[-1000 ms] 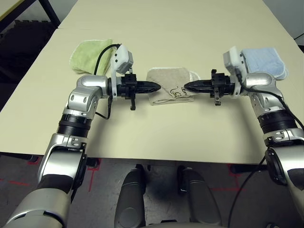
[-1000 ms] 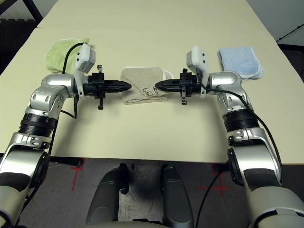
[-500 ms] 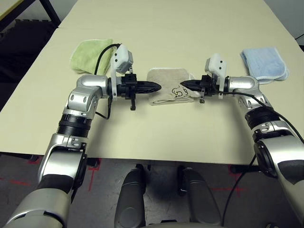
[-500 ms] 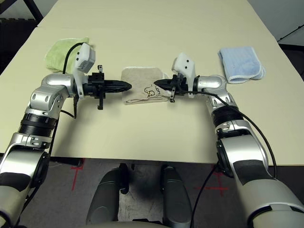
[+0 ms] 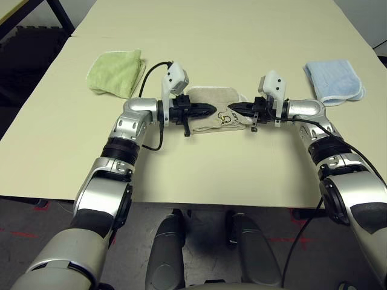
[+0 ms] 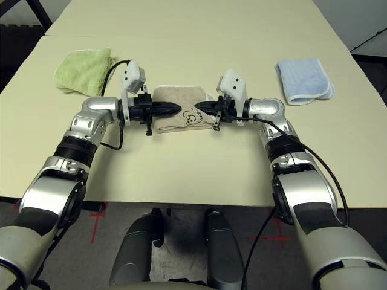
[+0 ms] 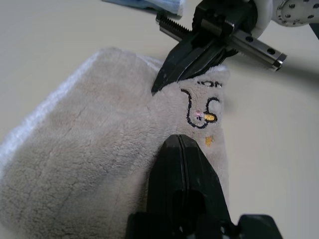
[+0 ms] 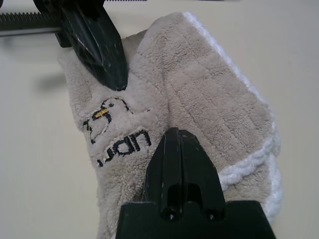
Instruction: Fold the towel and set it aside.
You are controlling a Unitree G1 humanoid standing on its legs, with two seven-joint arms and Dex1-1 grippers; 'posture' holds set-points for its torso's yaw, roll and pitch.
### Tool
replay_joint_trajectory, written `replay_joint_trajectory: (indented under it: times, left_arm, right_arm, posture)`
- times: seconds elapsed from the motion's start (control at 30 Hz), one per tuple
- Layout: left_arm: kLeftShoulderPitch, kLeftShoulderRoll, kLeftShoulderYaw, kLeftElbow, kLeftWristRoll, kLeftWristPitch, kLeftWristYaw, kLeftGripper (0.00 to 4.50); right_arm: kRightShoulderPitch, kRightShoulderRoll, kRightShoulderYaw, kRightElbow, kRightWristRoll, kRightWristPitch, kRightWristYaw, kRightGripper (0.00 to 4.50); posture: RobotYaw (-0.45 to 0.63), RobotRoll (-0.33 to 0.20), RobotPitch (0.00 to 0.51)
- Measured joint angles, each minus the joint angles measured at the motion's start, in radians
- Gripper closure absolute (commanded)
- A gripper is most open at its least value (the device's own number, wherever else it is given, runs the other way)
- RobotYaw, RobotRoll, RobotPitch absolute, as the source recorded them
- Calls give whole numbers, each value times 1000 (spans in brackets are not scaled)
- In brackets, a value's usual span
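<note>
The towel (image 5: 211, 96) lies folded into a small beige bundle at the middle of the table, white piping along its far and right edges and a dark printed mark (image 5: 226, 117) facing up. My left gripper (image 5: 208, 110) is shut, its tip over the towel's left part. From the other side my right gripper (image 5: 233, 109) is shut too, its tip resting at the printed mark. The two tips point at each other a short gap apart. In the left wrist view my shut fingers (image 7: 179, 164) lie over the terry towel (image 7: 89, 139). No cloth shows between either pair of fingers.
A folded lime-green cloth (image 5: 115, 71) lies at the back left and a folded light-blue cloth (image 5: 334, 80) at the back right. The cream table (image 5: 211, 36) stretches far behind the towel. Its front edge runs close below my forearms.
First my right gripper slid left onto the towel's right side, uncovering the blue cloth. Then my left gripper moved right onto the towel's left part. Both stayed shut.
</note>
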Motion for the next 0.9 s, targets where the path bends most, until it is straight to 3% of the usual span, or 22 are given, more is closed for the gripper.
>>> replay_joint_trajectory:
  times: [0.53,0.9]
  left_arm:
    - [-22,73,14,116,55,-85,7,4457]
    - [-68,53,34,201,69,-119,50,4457]
  right_arm:
    - [22,10,-2,103,-12,-57,-86,4500]
    - [68,14,-12,25,9,2,-71,4500]
  posture:
    - [-37,0,219]
    - [-52,0,219]
